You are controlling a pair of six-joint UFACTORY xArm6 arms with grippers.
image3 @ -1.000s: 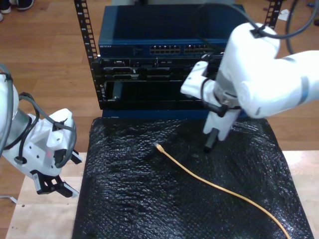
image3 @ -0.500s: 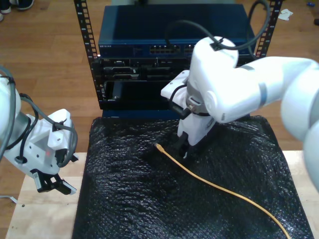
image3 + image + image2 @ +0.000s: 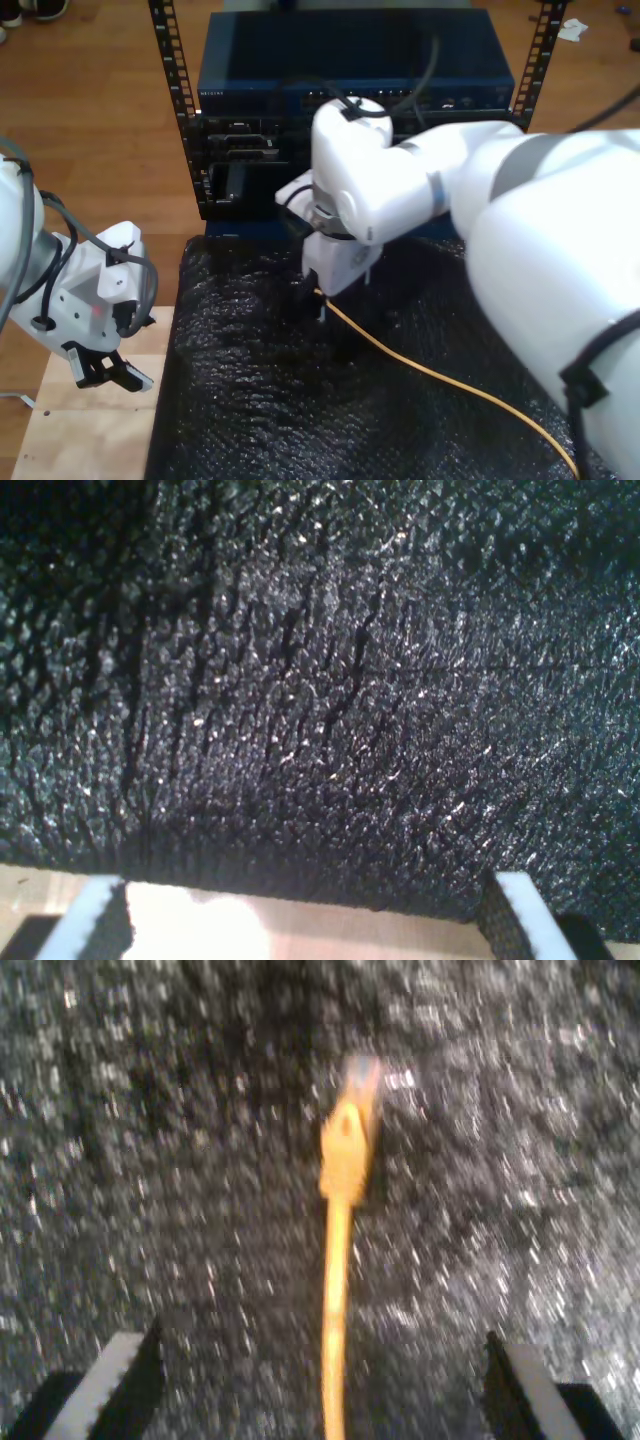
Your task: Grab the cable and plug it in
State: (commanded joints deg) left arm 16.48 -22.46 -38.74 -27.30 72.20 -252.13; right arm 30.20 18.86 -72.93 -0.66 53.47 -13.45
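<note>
The yellow-orange cable (image 3: 430,375) runs across the black mat (image 3: 240,400) from the exterior view's lower right corner up to its middle. In the second wrist view the cable (image 3: 338,1260) lies straight between my fingers, with its clear plug (image 3: 357,1080) beyond them, blurred. My second gripper (image 3: 318,1360) is open and straddles the cable without touching it. In the exterior view my second gripper (image 3: 318,303) hangs right over the plug end. My first gripper (image 3: 105,372) is open off the mat's edge at the exterior view's left. The first wrist view shows its open fingers (image 3: 95,915) facing the mat (image 3: 320,680).
A rack (image 3: 185,110) holding a blue network switch (image 3: 260,85) with port rows stands behind the mat. Light wooden tabletop (image 3: 85,440) shows beside the mat at the exterior view's left. The bulky second arm (image 3: 540,270) covers the exterior view's right half.
My second arm has swung toward the exterior view's left, from beside the cable to over its plug end. My first gripper has barely moved.
</note>
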